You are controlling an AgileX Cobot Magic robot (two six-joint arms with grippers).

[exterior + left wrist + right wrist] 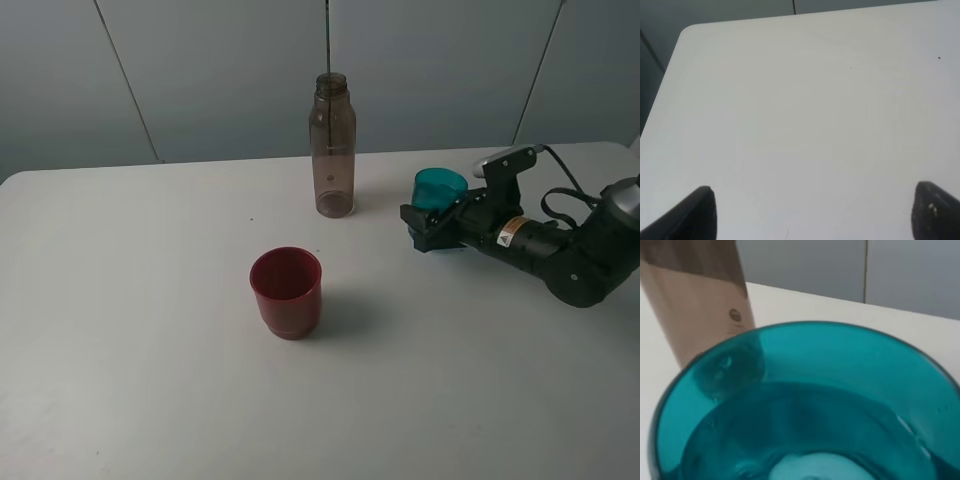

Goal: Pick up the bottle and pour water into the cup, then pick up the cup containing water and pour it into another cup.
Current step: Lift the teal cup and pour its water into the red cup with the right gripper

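A white table (150, 380) is seen from above. At the right middle of the frame, the right gripper (432, 226) is clasped around the lower part of the teal cup (440, 187), which is upright. Its wrist camera looks down into the cup, which seems to hold water. The brown bottle (333, 140) stands upright and uncapped at upper centre, near the cup's left. The red cup (287, 290) sits apart, below and left of centre. The left gripper (815, 212), seen only by its own camera, hangs with jaws wide apart over bare table, holding nothing. This looks like the second step, taking up the filled cup. Next it should travel level to the red cup, then tip slowly over its rim.
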